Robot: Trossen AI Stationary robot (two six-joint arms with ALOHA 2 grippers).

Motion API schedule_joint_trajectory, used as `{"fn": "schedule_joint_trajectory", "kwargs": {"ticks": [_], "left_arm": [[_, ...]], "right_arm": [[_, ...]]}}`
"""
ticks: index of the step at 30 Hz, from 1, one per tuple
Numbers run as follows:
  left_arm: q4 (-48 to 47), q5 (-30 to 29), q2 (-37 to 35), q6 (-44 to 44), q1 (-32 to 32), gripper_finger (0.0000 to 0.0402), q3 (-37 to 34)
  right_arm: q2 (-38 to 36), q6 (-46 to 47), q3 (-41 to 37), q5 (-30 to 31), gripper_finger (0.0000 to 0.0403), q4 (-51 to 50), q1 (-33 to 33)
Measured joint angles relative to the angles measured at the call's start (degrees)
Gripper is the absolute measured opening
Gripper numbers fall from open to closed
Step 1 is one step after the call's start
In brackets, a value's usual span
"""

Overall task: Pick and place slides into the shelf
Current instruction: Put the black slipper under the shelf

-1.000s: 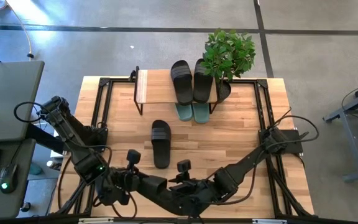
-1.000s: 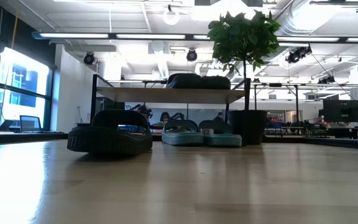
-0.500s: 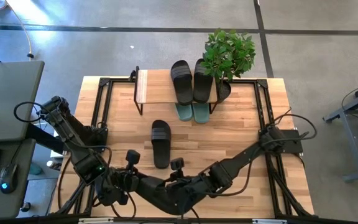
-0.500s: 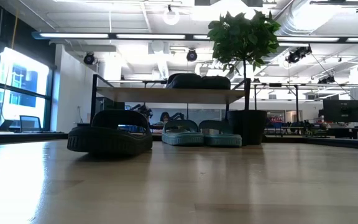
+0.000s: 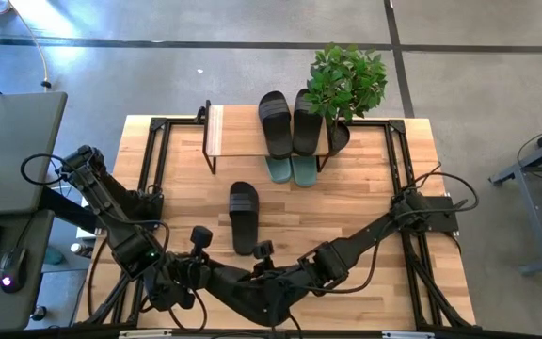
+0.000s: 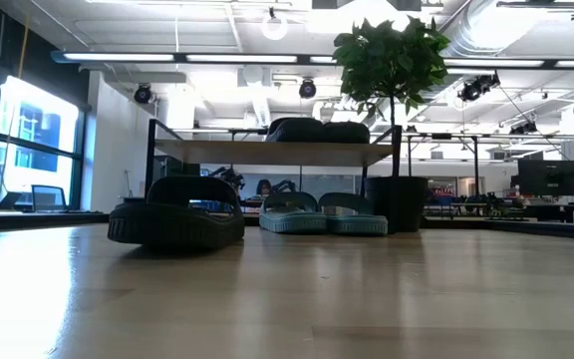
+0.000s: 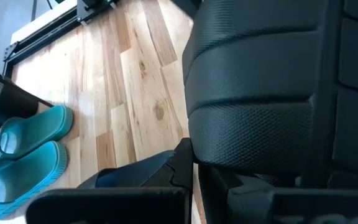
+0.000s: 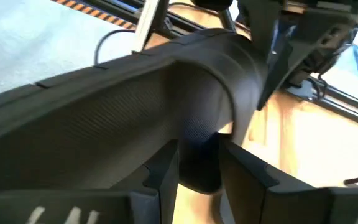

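Both arms folded low at the counter's (image 5: 374,202) near edge; left pincer shut, right pincer part open. Just beyond, one loose black slide (image 5: 243,217), likely light, flexible, grippy: best pinched across the strap. Farther: green pair (image 5: 291,169) under the shelf (image 5: 229,131), black pair (image 5: 290,121) on top.

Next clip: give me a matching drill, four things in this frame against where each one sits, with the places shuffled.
Things:
1. black pair of slides
2. green pair of slides
3. single black slide
4. potted plant

Places:
A. on the open tabletop, in front of the shelf
B. at the shelf's right end
C. on top of the shelf's plank
D. on the table, under the shelf

Pairs: 1-C, 2-D, 3-A, 4-B
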Motion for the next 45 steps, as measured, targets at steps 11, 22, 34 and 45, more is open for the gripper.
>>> {"fn": "schedule_joint_trajectory", "kwargs": {"ticks": [11, 22, 34, 45], "left_arm": [[-0.30, 0.41, 0.04, 0.02, 0.04, 0.0000, 0.02], [-0.02, 0.85, 0.04, 0.96, 0.04, 0.0000, 0.02], [0.69, 0.90, 0.04, 1.09, 0.04, 0.0000, 0.02], [1.27, 0.90, 0.04, 1.09, 0.04, 0.0000, 0.02]], "right_arm": [[-1.09, 5.44, 0.07, -5.69, 0.0105, -3.78, 0.16], [-1.37, 3.84, 0.09, -1.71, 0.0105, -4.04, -1.01], [-1.38, 3.84, 0.09, -4.51, 0.0105, -2.13, -2.43], [-0.97, 4.27, 0.07, -3.42, 0.0105, -0.56, -2.52]]}}
